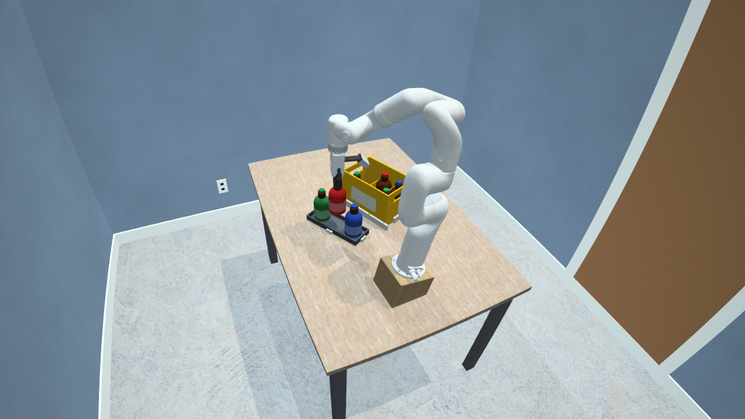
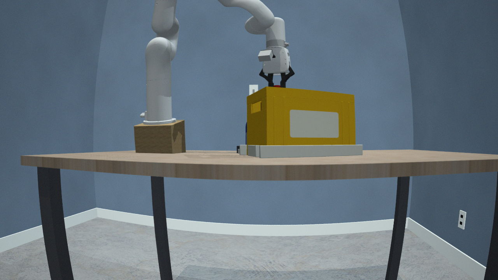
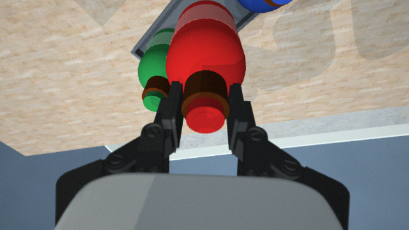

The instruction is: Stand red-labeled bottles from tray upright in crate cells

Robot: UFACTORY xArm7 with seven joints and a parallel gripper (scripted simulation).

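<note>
My gripper (image 1: 337,183) (image 2: 276,83) (image 3: 205,97) is shut on the neck of the red-labeled bottle (image 1: 337,201) (image 3: 204,48). It holds the bottle upright over the dark tray (image 1: 325,224) (image 3: 166,20); the red cap (image 2: 276,85) just shows above the crate's rim in the exterior view. A green-labeled bottle (image 1: 321,204) (image 3: 153,64) and a blue-labeled bottle (image 1: 353,222) (image 3: 262,4) stand upright on the tray. The yellow crate (image 1: 382,202) (image 2: 271,118) stands right behind the tray. It holds several bottles, among them a red-capped brown bottle (image 1: 384,181).
The crate rests on a grey base (image 2: 313,150) (image 1: 382,224). The arm's wooden base block (image 1: 403,286) (image 2: 159,137) stands near the table's front. In the exterior view the crate hides the tray and its bottles.
</note>
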